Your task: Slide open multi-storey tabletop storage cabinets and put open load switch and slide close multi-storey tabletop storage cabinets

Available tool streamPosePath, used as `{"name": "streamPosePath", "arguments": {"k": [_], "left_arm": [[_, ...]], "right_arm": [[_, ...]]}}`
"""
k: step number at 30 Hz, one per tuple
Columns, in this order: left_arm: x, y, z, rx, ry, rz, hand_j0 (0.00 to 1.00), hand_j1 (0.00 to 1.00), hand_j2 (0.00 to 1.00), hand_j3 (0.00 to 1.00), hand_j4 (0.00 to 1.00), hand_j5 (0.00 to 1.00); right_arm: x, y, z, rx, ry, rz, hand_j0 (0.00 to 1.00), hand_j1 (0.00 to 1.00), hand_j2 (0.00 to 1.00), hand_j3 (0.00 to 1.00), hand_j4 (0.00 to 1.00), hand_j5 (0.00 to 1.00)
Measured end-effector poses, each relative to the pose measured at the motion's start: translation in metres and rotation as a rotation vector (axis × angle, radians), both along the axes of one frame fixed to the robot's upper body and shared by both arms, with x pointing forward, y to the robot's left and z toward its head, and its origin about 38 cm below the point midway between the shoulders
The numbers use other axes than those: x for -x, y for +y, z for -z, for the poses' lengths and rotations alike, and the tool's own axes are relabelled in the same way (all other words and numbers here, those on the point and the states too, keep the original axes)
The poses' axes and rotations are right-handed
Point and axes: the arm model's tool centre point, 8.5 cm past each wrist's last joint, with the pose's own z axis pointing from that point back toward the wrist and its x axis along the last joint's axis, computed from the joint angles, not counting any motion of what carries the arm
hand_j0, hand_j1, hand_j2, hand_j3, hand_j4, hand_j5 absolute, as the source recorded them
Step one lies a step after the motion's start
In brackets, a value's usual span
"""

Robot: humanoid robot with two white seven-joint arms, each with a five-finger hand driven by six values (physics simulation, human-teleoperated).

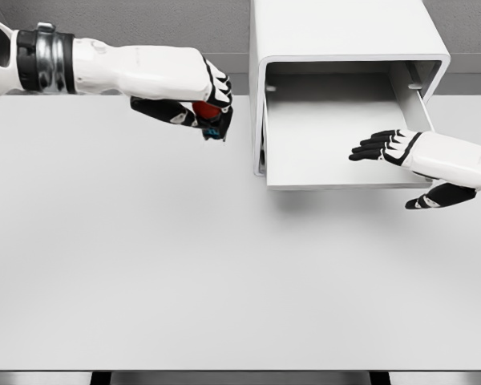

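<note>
From the head camera, a white tabletop (184, 265) fills most of the picture, with a grey wall behind it. At the upper right stands a white storage cabinet (345, 32), and its drawer (337, 148) is pulled out toward the robot, showing a bare pale floor between low side walls. The left arm comes in from the upper left corner, its white forearm lying nearly level, and the left hand (200, 100) sits above the tabletop just to the left of the cabinet. Its dark fingers are curled around a small load switch (210, 119), of which a red body and a bit of blue-green at the lower edge peek out between the fingers; the rest of the switch is hidden by the grip. The switch is held off the tabletop, outside the drawer and near its left wall. The right arm enters from the right edge, and the right hand (397, 152) lies over the drawer's right front part with its fingers stretched out flat toward the left, thumb hanging below, holding nothing.
</note>
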Motion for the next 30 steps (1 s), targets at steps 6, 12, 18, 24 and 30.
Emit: {"name": "streamPosePath", "arguments": {"k": [6, 12, 18, 24, 30], "left_arm": [[-0.001, -0.011, -0.009, 0.01, -0.017, 0.02, 0.42, 0.42, 0.42, 0.42, 0.42, 0.42], [-0.003, -0.027, -0.01, 0.018, -0.017, 0.048, 0.42, 0.42, 0.42, 0.42, 0.42, 0.42], [-0.005, -0.043, -0.011, 0.022, -0.017, 0.07, 0.42, 0.42, 0.42, 0.42, 0.42, 0.42], [-0.007, -0.06, -0.012, 0.023, -0.019, 0.093, 0.42, 0.42, 0.42, 0.42, 0.42, 0.42], [-0.011, -0.076, -0.011, 0.021, -0.015, 0.107, 0.42, 0.42, 0.42, 0.42, 0.42, 0.42]], "right_arm": [[0.0, 0.001, 0.0, -0.001, 0.001, -0.002, 1.0, 1.0, 1.0, 1.0, 1.0, 1.0], [0.0, 0.001, 0.001, -0.001, 0.003, -0.002, 1.0, 1.0, 1.0, 1.0, 1.0, 1.0], [0.0, 0.001, 0.001, -0.001, 0.003, -0.003, 1.0, 1.0, 1.0, 1.0, 1.0, 1.0], [0.001, 0.001, 0.003, 0.0, 0.007, -0.002, 1.0, 1.0, 1.0, 1.0, 1.0, 1.0], [0.001, 0.001, 0.003, 0.0, 0.008, -0.003, 1.0, 1.0, 1.0, 1.0, 1.0, 1.0]]}}
